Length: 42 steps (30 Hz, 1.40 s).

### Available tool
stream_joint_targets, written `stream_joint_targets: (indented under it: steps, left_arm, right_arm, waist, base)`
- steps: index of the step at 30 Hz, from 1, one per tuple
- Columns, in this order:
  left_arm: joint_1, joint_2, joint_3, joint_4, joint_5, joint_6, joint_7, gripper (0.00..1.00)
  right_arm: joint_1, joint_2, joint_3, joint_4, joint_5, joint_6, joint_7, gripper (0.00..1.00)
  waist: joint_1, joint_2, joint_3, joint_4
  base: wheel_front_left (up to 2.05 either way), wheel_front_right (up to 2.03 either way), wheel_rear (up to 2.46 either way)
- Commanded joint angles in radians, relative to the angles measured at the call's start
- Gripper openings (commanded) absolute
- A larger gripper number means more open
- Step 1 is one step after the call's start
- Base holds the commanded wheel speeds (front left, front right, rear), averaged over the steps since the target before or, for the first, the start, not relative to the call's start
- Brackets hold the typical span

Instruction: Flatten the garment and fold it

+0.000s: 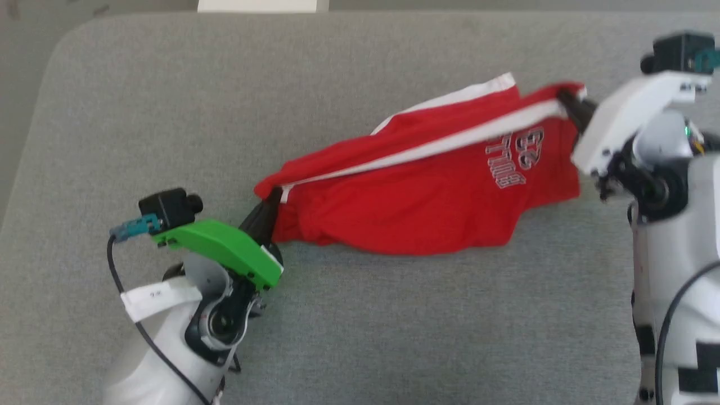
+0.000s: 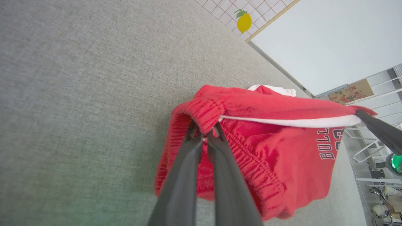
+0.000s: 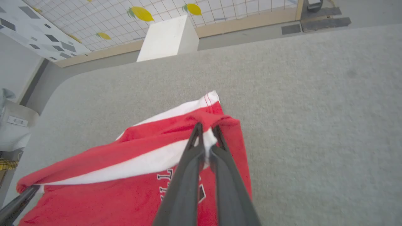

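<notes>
The red shorts [image 1: 427, 185] hang stretched between my two grippers above the grey surface, the white side stripe [image 1: 450, 140] pulled taut along the top. My left gripper [image 1: 273, 197] is shut on the elastic waistband corner [image 2: 205, 121] at the left end. At the right end my right gripper [image 1: 565, 101] is shut on the hem by the stripe [image 3: 207, 138]. White outlined lettering [image 1: 514, 157] shows on the leg near the right gripper. The lower part of the shorts [image 2: 282, 163] sags and bunches.
A grey fabric-covered surface [image 1: 360, 326] spreads under the shorts, with its rounded corner [image 1: 67, 45] at the far left. A white block [image 3: 168, 39] stands beyond the far edge. Shelving with clutter [image 2: 377, 150] shows off to one side in the left wrist view.
</notes>
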Motion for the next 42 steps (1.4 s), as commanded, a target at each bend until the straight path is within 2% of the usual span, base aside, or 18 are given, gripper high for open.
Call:
stream_joint_targets:
  steps: [1, 7, 14, 15, 16, 21, 25, 29, 33, 36, 42]
  left_arm:
    - [-0.032, -0.004, 0.001, 0.009, 0.015, -0.008, -0.004, 0.0]
    - [-0.087, -0.019, -0.009, 0.039, 0.022, -0.024, 0.003, 0.0]
    - [-0.101, -0.032, -0.02, 0.074, 0.021, -0.038, 0.006, 0.0]
    - [-0.101, -0.037, -0.023, 0.085, 0.019, -0.04, 0.006, 0.65]
    - [-0.102, -0.036, -0.025, 0.087, 0.021, -0.039, 0.007, 1.0]
    - [-0.089, -0.025, -0.023, 0.088, 0.021, -0.025, 0.012, 1.0]
    - [-0.064, 0.007, -0.008, 0.061, 0.043, 0.004, -0.017, 1.0]
    - [-0.035, 0.066, -0.022, 0.014, 0.154, 0.059, -0.091, 1.0]
    - [-0.004, 0.111, -0.062, -0.042, 0.322, 0.126, -0.21, 1.0]
    - [0.033, 0.111, -0.064, -0.079, 0.412, 0.156, -0.257, 1.0]
    - [0.117, 0.075, -0.006, -0.161, 0.565, 0.147, -0.268, 1.0]
  right_arm:
    - [-0.043, -0.001, 0.006, 0.036, -0.02, -0.001, -0.021, 0.0]
    - [-0.179, -0.001, 0.031, 0.195, -0.099, -0.001, -0.082, 0.0]
    - [-0.247, -0.001, 0.056, 0.353, -0.155, -0.001, -0.117, 0.0]
    - [-0.261, -0.001, 0.062, 0.392, -0.163, -0.001, -0.146, 1.0]
    - [-0.267, -0.001, 0.065, 0.402, -0.162, -0.001, -0.161, 1.0]
    - [-0.277, -0.001, 0.091, 0.422, -0.111, -0.001, -0.227, 1.0]
    - [-0.257, -0.002, 0.108, 0.4, -0.081, -0.001, -0.282, 1.0]
    - [-0.202, -0.029, 0.134, 0.362, -0.074, -0.001, -0.3, 1.0]
    - [-0.121, -0.087, 0.163, 0.327, -0.124, -0.001, -0.257, 1.0]
    - [-0.057, -0.114, 0.152, 0.301, -0.171, -0.001, -0.182, 1.0]
    - [0.04, -0.106, 0.152, 0.224, -0.233, -0.001, -0.048, 1.0]
  waist:
    - [0.0001, 0.0104, 0.082, 0.038]
    - [0.0001, 0.0104, 0.147, 0.063]
    - [0.0001, 0.0104, 0.166, 0.073]
    - [0.0001, 0.0104, 0.161, 0.074]
    - [0.0001, 0.0104, 0.156, 0.074]
    - [0.0001, 0.0104, 0.108, 0.067]
    - [0.0001, 0.0104, 0.047, 0.051]
    - [0.0001, 0.0104, -0.016, 0.038]
    - [0.0001, 0.0104, -0.058, 0.03]
    - [0.0001, 0.0104, -0.074, 0.029]
    - [0.0001, 0.0104, -0.077, 0.035]
  base:
    - [0.0, 0.0, 0.0]
    - [0.0, 0.0, 0.0]
    - [0.0, 0.0, 0.0]
    - [0.0, 0.0, 0.0]
    - [0.0, 0.0, 0.0]
    - [0.0, 0.0, 0.0]
    - [0.0, 0.0, 0.0]
    - [0.0, 0.0, 0.0]
    - [0.0, 0.0, 0.0]
    - [0.0, 0.0, 0.0]
    - [0.0, 0.0, 0.0]
